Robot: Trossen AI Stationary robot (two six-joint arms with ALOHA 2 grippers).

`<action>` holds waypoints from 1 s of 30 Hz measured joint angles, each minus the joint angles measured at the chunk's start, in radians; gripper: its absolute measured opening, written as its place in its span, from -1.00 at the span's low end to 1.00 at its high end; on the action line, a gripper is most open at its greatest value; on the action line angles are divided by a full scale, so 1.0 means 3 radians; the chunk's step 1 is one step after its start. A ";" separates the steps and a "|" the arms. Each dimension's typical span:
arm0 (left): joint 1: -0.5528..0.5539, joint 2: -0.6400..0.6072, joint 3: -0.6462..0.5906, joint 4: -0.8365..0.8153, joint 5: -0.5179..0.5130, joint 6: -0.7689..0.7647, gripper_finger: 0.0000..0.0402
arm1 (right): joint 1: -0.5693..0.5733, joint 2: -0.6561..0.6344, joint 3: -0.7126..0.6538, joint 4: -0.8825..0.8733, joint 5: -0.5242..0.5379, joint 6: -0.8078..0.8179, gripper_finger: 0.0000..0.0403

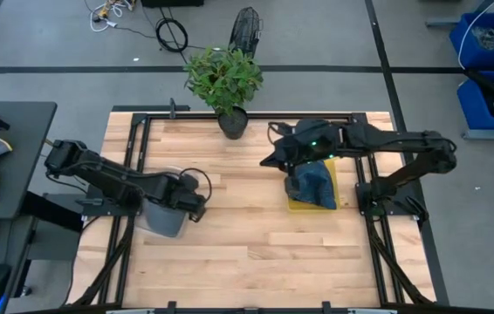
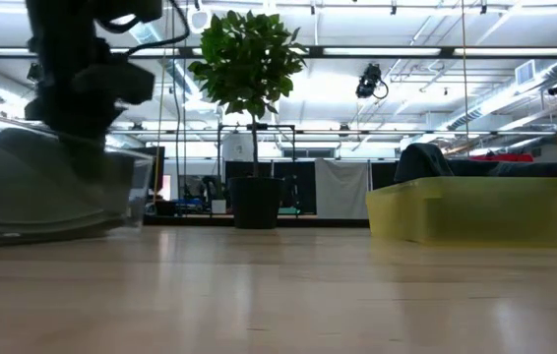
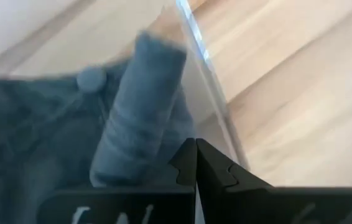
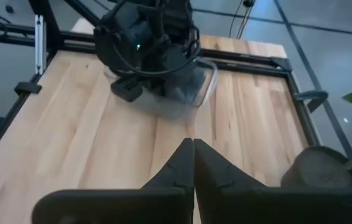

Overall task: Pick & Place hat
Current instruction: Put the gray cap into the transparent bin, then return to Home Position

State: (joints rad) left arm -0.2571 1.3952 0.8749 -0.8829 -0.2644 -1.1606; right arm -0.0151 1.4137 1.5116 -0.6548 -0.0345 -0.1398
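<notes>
2 arms [image 1: 107, 170], 2 bins [image 1: 167, 218], 1 potted plant [image 1: 223, 77], 1 hat [image 3: 39, 130].

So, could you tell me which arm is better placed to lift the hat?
Probably the left: its end effector sits shut over the hat in the clear bin; the right end effector hangs shut above bare table.

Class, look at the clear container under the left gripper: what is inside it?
Inside the clear container lies blue-grey fabric with a button on top, apparently a hat. The left gripper, fingers together, hangs over it. The container's floor beneath the fabric is hidden.
</notes>
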 joint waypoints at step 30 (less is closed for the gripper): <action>0.0951 -0.0416 0.0490 0.0716 -0.0361 0.1794 -0.99 | 0.0093 -0.0235 -0.0001 -0.0661 0.0011 0.0164 -0.99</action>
State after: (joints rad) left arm 0.0283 1.2706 1.0219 -0.6682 -0.3728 -0.6222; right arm 0.0130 1.3433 1.5112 -0.8531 -0.0312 -0.0906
